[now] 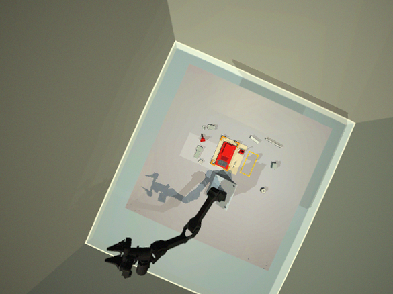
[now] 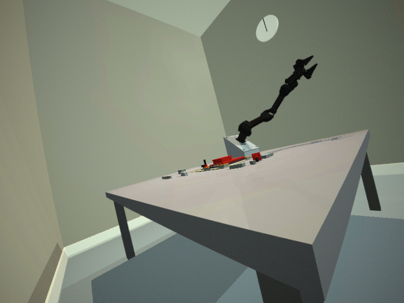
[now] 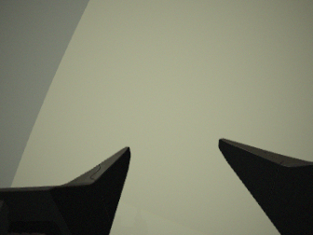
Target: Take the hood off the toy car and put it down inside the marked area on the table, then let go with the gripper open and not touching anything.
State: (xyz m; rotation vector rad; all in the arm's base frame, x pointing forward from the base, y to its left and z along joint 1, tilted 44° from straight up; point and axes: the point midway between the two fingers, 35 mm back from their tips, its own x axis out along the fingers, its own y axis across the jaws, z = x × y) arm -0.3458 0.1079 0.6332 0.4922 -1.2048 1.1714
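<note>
Nothing done yet: your black end effector (image 2: 309, 64) hangs spread and bare, well away from the red toy car (image 1: 225, 152) and the yellow-outlined marked area (image 1: 248, 163) on the grey desk (image 2: 277, 182).

Round wall clock (image 2: 267, 27); small grey blocks (image 1: 275, 164) scattered on table (image 2: 277, 182).
</note>
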